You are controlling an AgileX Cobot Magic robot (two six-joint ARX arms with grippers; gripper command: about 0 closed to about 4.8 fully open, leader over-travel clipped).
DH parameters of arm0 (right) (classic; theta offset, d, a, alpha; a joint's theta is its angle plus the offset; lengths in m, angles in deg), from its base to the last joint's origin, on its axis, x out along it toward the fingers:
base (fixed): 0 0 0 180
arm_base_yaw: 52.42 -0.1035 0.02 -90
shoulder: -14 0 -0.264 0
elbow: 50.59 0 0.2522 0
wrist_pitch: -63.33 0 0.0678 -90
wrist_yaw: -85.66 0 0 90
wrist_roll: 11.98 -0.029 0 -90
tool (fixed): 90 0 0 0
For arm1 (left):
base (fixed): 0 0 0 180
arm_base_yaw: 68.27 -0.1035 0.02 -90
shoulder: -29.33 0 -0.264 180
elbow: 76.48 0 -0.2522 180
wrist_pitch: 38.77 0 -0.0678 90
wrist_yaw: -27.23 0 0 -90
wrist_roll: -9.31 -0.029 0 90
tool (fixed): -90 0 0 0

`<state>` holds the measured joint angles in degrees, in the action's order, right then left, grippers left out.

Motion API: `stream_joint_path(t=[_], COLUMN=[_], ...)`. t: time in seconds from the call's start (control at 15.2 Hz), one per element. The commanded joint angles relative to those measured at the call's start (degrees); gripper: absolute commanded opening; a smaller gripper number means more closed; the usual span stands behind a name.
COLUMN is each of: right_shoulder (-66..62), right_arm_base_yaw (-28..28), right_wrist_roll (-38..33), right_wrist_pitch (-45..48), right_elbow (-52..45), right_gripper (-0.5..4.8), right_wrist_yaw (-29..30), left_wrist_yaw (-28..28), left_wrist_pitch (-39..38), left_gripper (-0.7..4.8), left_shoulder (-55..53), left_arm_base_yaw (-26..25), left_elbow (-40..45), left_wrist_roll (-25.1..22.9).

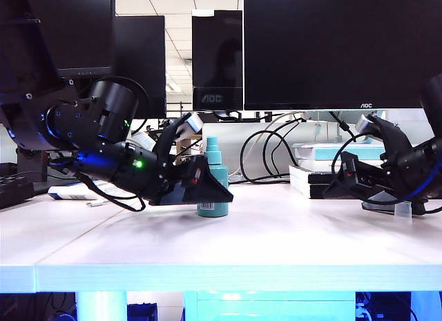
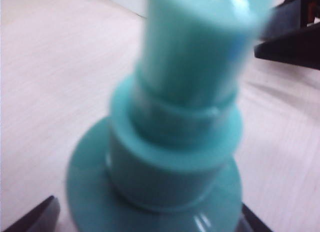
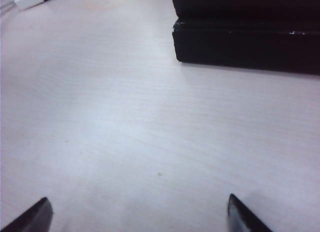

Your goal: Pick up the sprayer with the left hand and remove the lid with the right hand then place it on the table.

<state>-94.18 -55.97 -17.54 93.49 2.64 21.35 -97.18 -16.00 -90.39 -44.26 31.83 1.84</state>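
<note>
In the left wrist view the sprayer (image 2: 175, 132) was blurred and cut off above and below, while the left hand (image 1: 200, 179) hid its lower left side in the exterior view.

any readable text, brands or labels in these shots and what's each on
"AOC": bezel of the big black monitor at right.
"AOC": base of the smaller black monitor behind the teal plastic spray bottle.
White barcode label low on the bottle: too small to read.
Wrist views: no text.

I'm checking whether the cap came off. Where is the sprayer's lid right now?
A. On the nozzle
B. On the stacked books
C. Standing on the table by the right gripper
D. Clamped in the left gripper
C: the lid stands on the table beside the open right gripper; the sprayer nozzle is bare.
</note>
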Motion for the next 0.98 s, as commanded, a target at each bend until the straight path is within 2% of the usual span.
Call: stream_joint_path(t=[0.07, 0.33, 0.52, 0.72, 0.98], right_shoulder=[0.0, 2.08, 10.45, 20.02, 35.98], right_arm_base_yaw=[0.02, 0.13, 0.96, 2.38, 4.04], right_wrist_roll=[-2.38, -4.04, -4.07, -3.93, -3.87], right_wrist_pitch=[3.45, 4.81, 4.11, 0.09, -8.15], right_elbow=[-0.02, 0.0, 0.0, 0.0, 0.02], right_gripper=[4.79, 4.79, 4.79, 4.79, 4.79], right_wrist_yaw=[2.93, 3.85, 2.75, 2.08, 0.74], left_wrist_yaw=[-0.81, -0.85, -0.2, 2.97, 7.96], left_wrist_pitch=[0.83, -1.81, -6.97, -10.12, -16.02], left_gripper=[4.79, 4.79, 4.79, 4.79, 4.79], left_shoulder=[3.34, 8.31, 11.78, 17.29, 31.17], left_arm_base_yaw=[0.09, 0.0, -0.04, -0.55, -2.73], left_elbow=[-0.15, -0.15, -0.13, -0.13, -0.15], left_wrist_roll=[0.7, 0.63, 0.66, 0.42, -0.04])
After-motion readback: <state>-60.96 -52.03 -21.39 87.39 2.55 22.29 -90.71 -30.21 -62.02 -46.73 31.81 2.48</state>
